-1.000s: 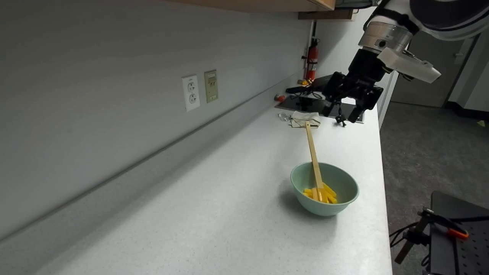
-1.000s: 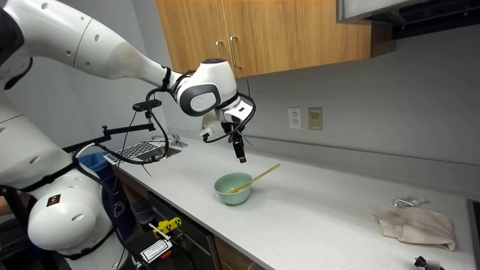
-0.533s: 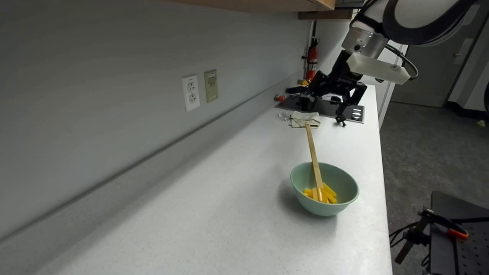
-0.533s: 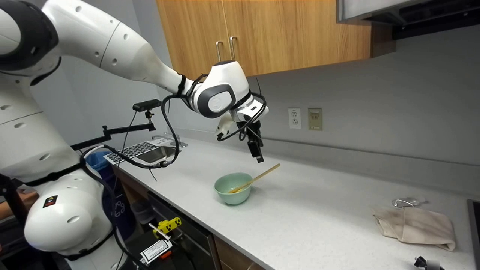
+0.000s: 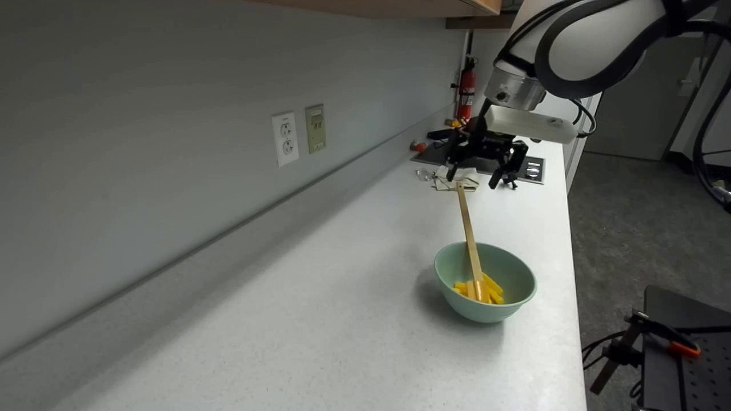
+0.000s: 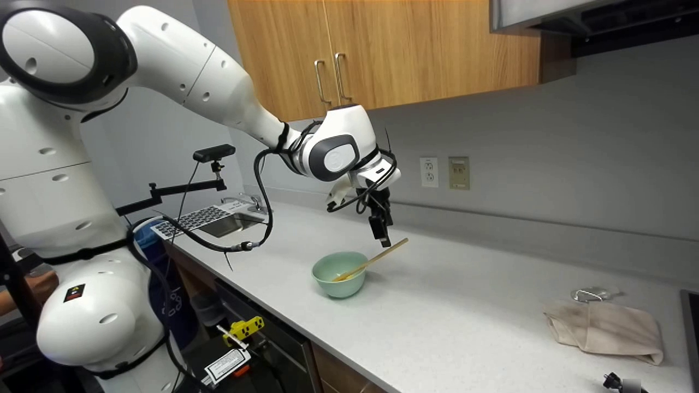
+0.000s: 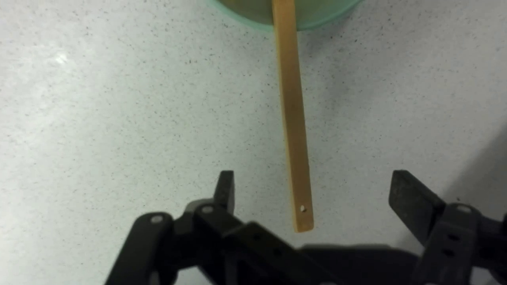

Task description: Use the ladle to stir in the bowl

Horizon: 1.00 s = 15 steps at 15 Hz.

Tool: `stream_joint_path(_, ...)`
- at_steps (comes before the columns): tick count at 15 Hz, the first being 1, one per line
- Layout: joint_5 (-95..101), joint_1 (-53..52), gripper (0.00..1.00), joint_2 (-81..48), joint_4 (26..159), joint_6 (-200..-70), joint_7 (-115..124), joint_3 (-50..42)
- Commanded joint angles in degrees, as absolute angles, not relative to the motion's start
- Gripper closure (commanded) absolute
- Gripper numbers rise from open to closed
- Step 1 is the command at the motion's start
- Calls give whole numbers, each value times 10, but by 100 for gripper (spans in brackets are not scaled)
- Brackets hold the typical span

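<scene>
- Two fingers [image 7: 416, 206] of the end effector [image 7: 312, 186] stand spread wide; in the wrist view they occupy nine and three o'clock of the gap.
- The ladle [image 7: 295, 114] has its handle in line with that gap as seen from the wrist, slightly to the nine o'clock side of centre. Desk [image 7: 119, 118] surface shows between the handle and each finger.
- Handle direction, wrist view: the free end, pierced by a small hole, points to six o'clock; the shaft runs to twelve o'clock and crosses the rim of the bowl [image 7: 253, 23].
- In an exterior view, the bowl stands upright and contains yellow pieces [image 5: 493, 284]. The ladle's lower end lies among them; the handle tilts over the rim, just short of twelve o'clock. The end effector hangs at twelve o'clock from the bowl, with the handle's free end appearing just beside its nine o'clock fingertip.
- In an exterior view, the arm [image 6: 218, 82] extends from ten o'clock to the end effector, which hangs between one and two o'clock from the bowl. The handle points to two o'clock. The visible fingertip appears just above it, near the free end; actual clearance cannot be told.
- A folded cloth [image 6: 606, 333] lies between three and four o'clock from the bowl, well apart.
</scene>
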<state>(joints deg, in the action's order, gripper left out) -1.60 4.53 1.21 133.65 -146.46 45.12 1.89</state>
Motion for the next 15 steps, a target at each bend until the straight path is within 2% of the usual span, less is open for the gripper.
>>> stream_joint_path(1, -17, 32, 0, 6, 1332, -1464, 450, 8)
stream_joint_path(15, 69, 13, 0, -19, 1327, -1474, 546, 9)
